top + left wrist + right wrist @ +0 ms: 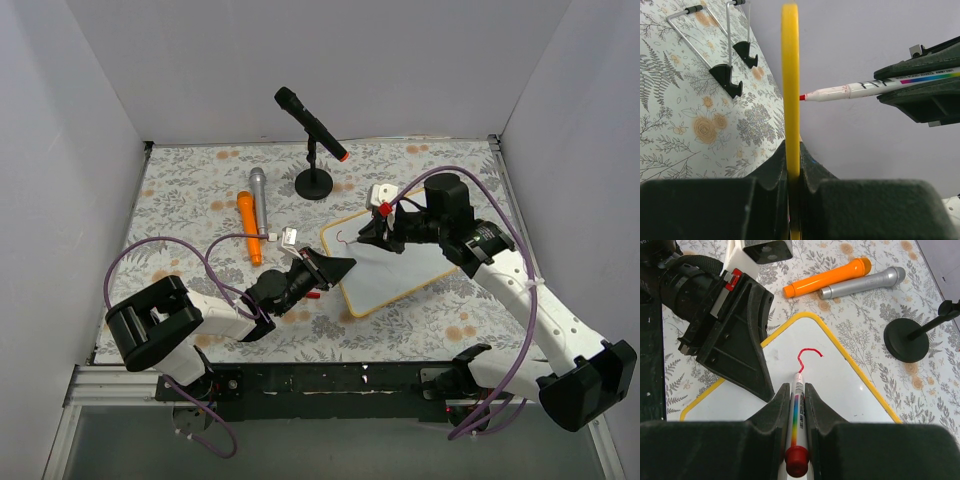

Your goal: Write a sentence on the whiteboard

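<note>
Gripping the whiteboard [392, 276] at its 9 o'clock rim, the left gripper [338, 268] is pinching tight. The right gripper [797, 392] is squeezing a marker [797, 415] whose tip is touching a lone red hook [808, 355] mid-table; the marker's print is unreadable.

Yellow-rimmed white whiteboard [845, 390], red stroke [809, 350], floral tablecloth [190, 190], orange microphone [827, 277]

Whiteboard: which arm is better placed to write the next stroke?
Right. The right gripper is shut on the marker, tip at the red stroke on the whiteboard. The left gripper is shut on the yellow rim, steadying it.
</note>
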`<state>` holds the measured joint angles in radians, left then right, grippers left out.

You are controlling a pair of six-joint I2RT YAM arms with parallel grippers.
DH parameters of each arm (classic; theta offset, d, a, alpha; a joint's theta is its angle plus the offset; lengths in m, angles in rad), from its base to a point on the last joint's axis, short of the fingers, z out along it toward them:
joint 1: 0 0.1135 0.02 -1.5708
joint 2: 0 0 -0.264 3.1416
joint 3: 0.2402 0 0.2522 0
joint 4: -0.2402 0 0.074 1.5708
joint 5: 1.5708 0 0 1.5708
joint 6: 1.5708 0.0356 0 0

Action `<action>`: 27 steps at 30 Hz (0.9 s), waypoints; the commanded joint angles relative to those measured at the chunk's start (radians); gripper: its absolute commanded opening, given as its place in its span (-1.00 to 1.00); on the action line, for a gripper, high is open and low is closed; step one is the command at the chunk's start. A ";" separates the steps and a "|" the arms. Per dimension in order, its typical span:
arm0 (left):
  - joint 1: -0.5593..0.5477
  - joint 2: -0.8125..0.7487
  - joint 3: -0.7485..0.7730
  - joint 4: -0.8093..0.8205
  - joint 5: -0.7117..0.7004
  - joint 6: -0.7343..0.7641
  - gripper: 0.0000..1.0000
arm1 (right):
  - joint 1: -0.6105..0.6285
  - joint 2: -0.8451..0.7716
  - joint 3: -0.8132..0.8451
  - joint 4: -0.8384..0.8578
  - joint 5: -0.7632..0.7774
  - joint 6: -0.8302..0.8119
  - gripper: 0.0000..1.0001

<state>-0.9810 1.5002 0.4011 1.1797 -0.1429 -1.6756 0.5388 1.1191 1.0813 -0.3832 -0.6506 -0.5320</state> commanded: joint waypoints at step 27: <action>-0.005 -0.035 -0.004 0.419 0.002 -0.006 -1.00 | -0.007 0.033 0.106 -0.036 -0.165 0.032 -0.97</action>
<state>-0.9810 1.5002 0.4004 1.1957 -0.1440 -1.6726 0.5388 1.1694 1.1225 -0.4175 -0.7929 -0.5121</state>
